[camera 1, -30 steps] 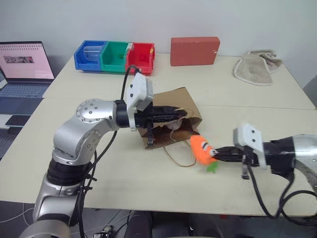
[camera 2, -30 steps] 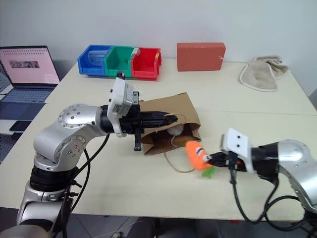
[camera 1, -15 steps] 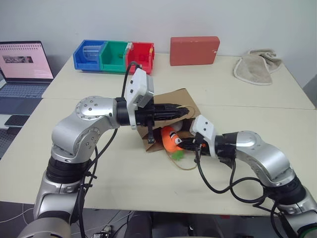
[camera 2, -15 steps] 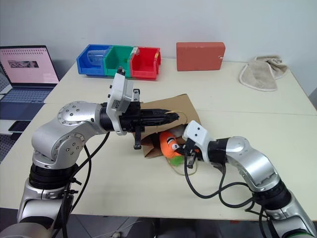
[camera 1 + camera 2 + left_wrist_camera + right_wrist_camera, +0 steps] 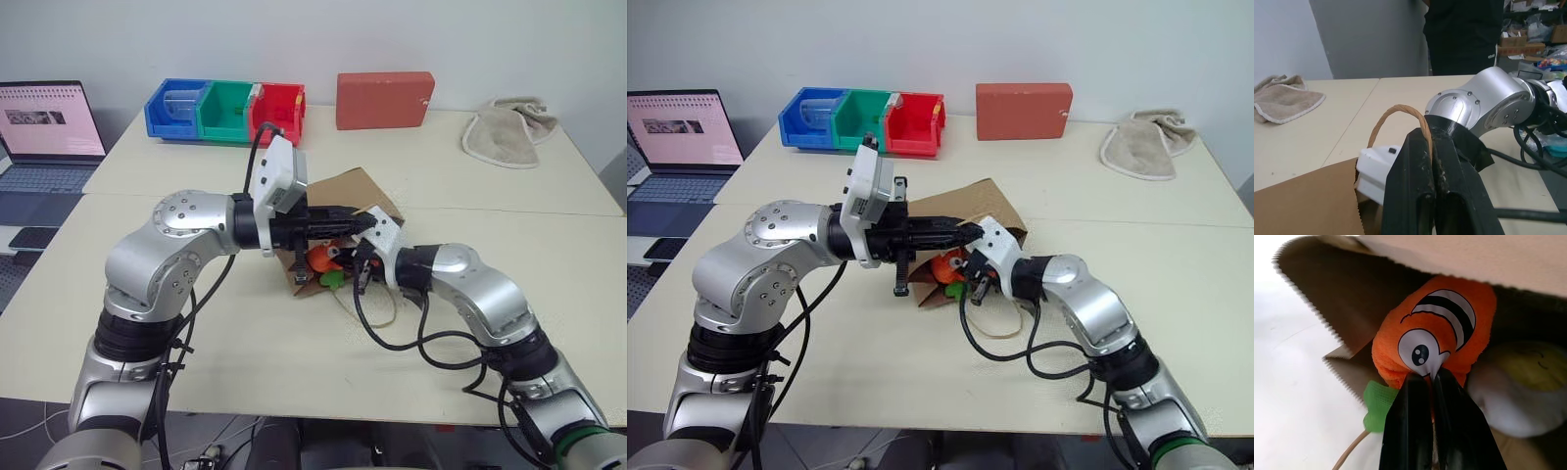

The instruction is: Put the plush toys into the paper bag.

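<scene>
I had the left gripper (image 5: 1432, 161) pressed together on one thin tan loop handle (image 5: 1396, 115) of the plain brown kraft paper bag (image 5: 361, 193), holding the upper lip of its mouth up off the pale counter (image 5: 245, 362) so the opening faced the right arm. The right gripper (image 5: 1431, 382) was pinched tight on the orange plush carrot with cartoon eyes (image 5: 1442, 333), nipping it just beneath one eye, and the carrot sat in the mouth of the bag, its body under the raised paper edge while its green tip (image 5: 1378, 399) poked out past the serrated lip. The white egg-shaped plush with the yellow face (image 5: 1518, 391) lay inside already, touching the carrot and deeper in.

To my mind the insertion was nearly finished but not clean. I judged the good way was to drive the carrot further in, alongside the egg rather than onto it, until the green tip cleared the lip, and only then let go. The left grip needed to stay high and steady; a sagging handle would close the mouth on the right fingers. Backing out straight along the entry line seemed safest, so the toy would not be dragged out again
</scene>
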Robot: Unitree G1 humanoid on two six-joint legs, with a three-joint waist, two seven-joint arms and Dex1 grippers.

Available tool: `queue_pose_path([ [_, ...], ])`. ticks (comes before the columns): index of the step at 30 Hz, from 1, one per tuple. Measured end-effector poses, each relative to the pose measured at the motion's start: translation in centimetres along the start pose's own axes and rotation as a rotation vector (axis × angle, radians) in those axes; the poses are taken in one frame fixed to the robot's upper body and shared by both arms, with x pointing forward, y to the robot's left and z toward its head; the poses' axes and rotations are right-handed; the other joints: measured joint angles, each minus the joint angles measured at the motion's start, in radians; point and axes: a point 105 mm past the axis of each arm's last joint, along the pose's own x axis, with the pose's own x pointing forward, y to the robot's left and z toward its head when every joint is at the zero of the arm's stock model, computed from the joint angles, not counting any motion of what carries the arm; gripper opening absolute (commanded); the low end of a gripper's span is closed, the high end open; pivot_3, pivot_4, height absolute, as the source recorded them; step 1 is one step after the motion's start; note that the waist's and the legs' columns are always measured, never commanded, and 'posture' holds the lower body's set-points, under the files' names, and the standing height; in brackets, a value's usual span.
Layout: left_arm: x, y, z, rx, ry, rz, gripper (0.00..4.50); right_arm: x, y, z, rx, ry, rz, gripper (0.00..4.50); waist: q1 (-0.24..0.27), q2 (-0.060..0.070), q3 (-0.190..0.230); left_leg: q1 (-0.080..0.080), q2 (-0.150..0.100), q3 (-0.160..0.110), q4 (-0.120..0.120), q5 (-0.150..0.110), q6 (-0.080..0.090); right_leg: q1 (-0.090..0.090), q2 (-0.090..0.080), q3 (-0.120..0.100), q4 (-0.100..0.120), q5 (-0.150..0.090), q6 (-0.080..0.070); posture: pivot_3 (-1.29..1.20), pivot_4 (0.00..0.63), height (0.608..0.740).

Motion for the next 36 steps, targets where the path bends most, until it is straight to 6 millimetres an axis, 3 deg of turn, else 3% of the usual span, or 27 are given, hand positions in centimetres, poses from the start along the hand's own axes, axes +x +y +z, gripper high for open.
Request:
queue_pose_path([
  [9,0.2,-0.1,0.0,-0.013,-0.010,-0.008,0.00,2.0,-0.3,-0.1,-0.003,-0.029,-0.071,0.02,0.000,0.000,0.000,0.000,0.000,0.000,0.000,0.000,0.000,0.000,0.000,0.000,0.000,0.000,0.000,0.00,0.150,0.740],
  [12,0.2,-0.1,0.0,-0.020,-0.009,-0.009,0.00,2.4,-0.6,0.0,-0.016,-0.041,-0.101,0.75,-0.001,0.000,0.000,0.000,0.000,0.000,-0.001,0.000,0.000,-0.001,0.000,0.000,0.000,0.000,0.000,0.00,0.150,0.740],
  [22,0.2,-0.1,-0.2,-0.022,-0.007,-0.005,0.00,1.3,-1.0,-0.1,-0.070,-0.030,-0.105,4.40,-0.001,0.000,0.000,0.000,0.000,0.000,-0.001,0.000,0.000,-0.001,0.000,0.000,0.000,0.000,0.000,0.00,0.150,0.740],
  [28,0.2,-0.1,-0.3,-0.004,-0.005,0.001,0.00,-2.4,-0.4,0.7,-0.100,-0.024,-0.042,4.46,0.002,0.000,0.000,-0.001,0.000,0.000,-0.001,0.000,0.000,-0.001,0.000,0.000,0.000,0.000,0.000,0.00,0.150,0.740],
  [32,0.4,-0.1,-0.6,0.004,-0.001,-0.002,0.00,-5.4,1.1,1.6,-0.117,-0.030,0.079,4.46,0.001,0.000,0.000,-0.001,0.000,0.000,-0.001,0.000,0.000,-0.001,0.000,0.000,0.000,0.000,0.000,0.00,0.150,0.740],
  [36,0.3,0.2,-1.0,-0.003,0.010,0.003,0.00,-7.7,2.0,0.4,-0.094,0.000,0.151,4.46,0.002,0.000,0.000,-0.001,0.000,0.000,-0.001,0.000,0.000,0.000,0.000,0.000,-0.001,-0.001,-0.001,0.00,0.150,0.740],
])
